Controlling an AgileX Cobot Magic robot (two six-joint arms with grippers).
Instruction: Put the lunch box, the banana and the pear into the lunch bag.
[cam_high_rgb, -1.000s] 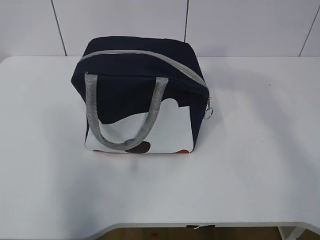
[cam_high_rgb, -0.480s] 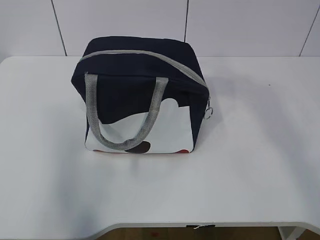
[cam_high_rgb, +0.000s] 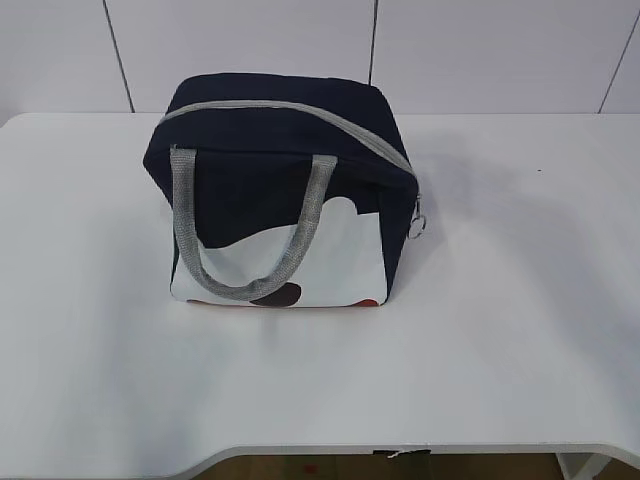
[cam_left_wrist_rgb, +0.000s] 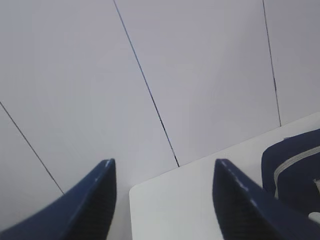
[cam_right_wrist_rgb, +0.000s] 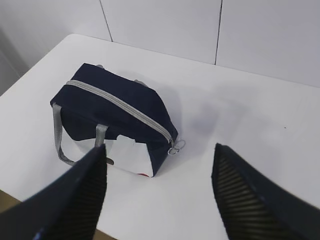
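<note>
Lunch bag (cam_high_rgb: 285, 190) inspection, starting at the tools. The left gripper (cam_left_wrist_rgb: 162, 200) stands with its jaws well apart and nothing between them; it points mostly at the wall, with only a corner of the table (cam_left_wrist_rgb: 175, 210) and a sliver of navy fabric at the picture's right edge. The right gripper (cam_right_wrist_rgb: 160, 190) is likewise spread wide and empty, hanging above and well apart from the bag. Neither gripper appears in the exterior view.

The bag stands upright on the white table, left of centre and toward the back. Its grey zipper (cam_high_rgb: 300, 115) runs closed across the top, with the ring pull (cam_high_rgb: 418, 226) hanging at the right end. One grey handle (cam_high_rgb: 245, 245) droops over the front face.

Progress: the lunch box, the banana and the pear show in no view. Whether they are already inside the closed bag cannot be told. Judged from the zipped bag and the withdrawn, empty grippers, the task is either finished or not begun.

View comparison: the right wrist view shows the zipper's full length and the ring pull hanging at the bag's side. The exterior view also shows the white lower patch (cam_high_rgb: 330, 265).
</note>
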